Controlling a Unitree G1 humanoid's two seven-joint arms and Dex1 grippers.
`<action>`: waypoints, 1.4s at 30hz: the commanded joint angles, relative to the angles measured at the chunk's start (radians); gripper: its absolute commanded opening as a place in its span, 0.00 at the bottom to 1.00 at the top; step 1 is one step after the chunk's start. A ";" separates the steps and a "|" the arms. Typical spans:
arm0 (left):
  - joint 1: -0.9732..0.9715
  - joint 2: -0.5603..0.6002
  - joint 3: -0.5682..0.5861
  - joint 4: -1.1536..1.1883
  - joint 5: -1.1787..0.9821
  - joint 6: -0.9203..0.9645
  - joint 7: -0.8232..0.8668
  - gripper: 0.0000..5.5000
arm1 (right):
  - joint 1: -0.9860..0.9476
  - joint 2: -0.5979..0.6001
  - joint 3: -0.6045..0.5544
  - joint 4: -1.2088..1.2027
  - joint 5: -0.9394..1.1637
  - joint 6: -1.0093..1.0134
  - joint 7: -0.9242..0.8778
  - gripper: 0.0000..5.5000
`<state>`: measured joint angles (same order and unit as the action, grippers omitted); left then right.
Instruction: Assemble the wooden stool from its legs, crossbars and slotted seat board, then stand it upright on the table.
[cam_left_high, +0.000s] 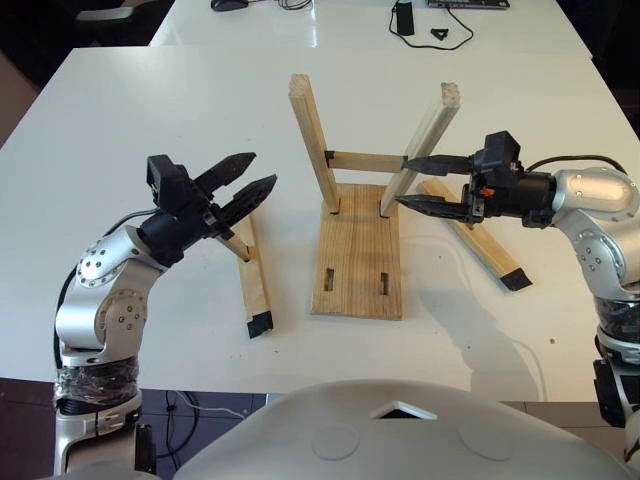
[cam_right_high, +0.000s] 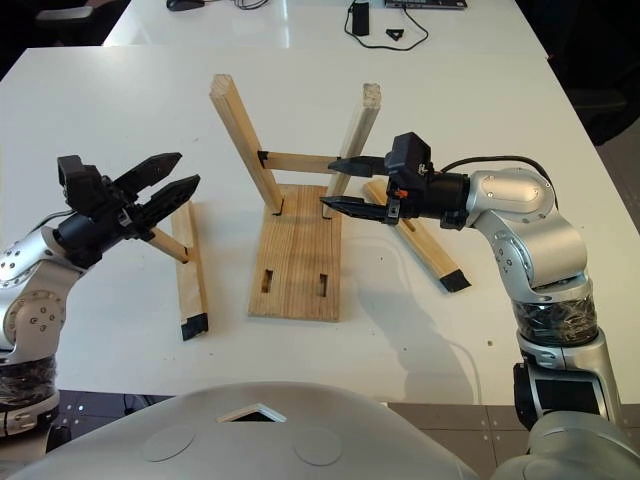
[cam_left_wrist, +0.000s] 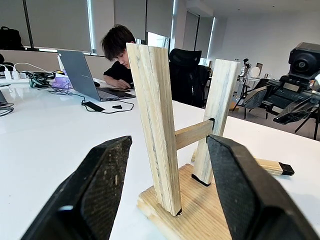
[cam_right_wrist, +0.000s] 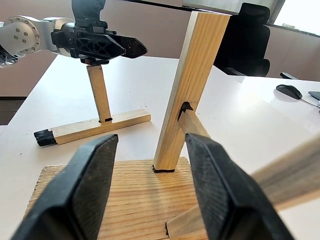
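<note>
On the counter (cam_left_high: 120, 130), nearest: seat board (cam_left_high: 357, 268) flat, two legs (cam_left_high: 314, 140) upright in its far slots, crossbar (cam_left_high: 365, 160) between. Left hand (cam_left_high: 262, 169) open, empty, above a loose leg (cam_left_high: 258, 290) — right hand (cam_left_high: 404, 182) open, empty, beside the right upright (cam_left_high: 428, 140), partly hiding a second leg (cam_left_high: 492, 256).

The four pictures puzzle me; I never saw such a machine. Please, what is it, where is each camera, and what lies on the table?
It is a humanoid robot; each arm ends in a two-finger gripper. Two pictures come from cameras in its head, looking down. Two come from its wrists, so dark fingers appear close up. On the table lies a seat board with two standing legs in its slots, joined by a crossbar. The left loose leg and the right loose leg lie flat beside it. The left gripper and the right gripper are open and hold nothing.
</note>
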<state>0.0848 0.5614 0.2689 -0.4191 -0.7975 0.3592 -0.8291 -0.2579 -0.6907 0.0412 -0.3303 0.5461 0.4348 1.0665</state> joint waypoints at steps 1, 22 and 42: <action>-0.022 0.074 0.049 -0.138 -0.064 0.055 0.019 0.50 | -0.004 -0.008 -0.007 -0.011 -0.001 0.003 -0.003 0.44; 0.478 0.349 -0.322 -0.032 0.563 -0.140 -0.083 0.50 | 0.126 0.037 -0.024 -0.108 -0.006 -0.001 -0.128 0.44; 0.430 0.464 0.090 0.077 0.477 -0.184 -0.260 0.55 | 0.216 0.039 -0.028 -0.144 -0.043 -0.027 -0.183 0.44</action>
<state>0.5225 1.0184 0.3385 -0.3621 -0.3238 0.1673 -1.0777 -0.0490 -0.6397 0.0264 -0.4634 0.5140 0.4191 0.8887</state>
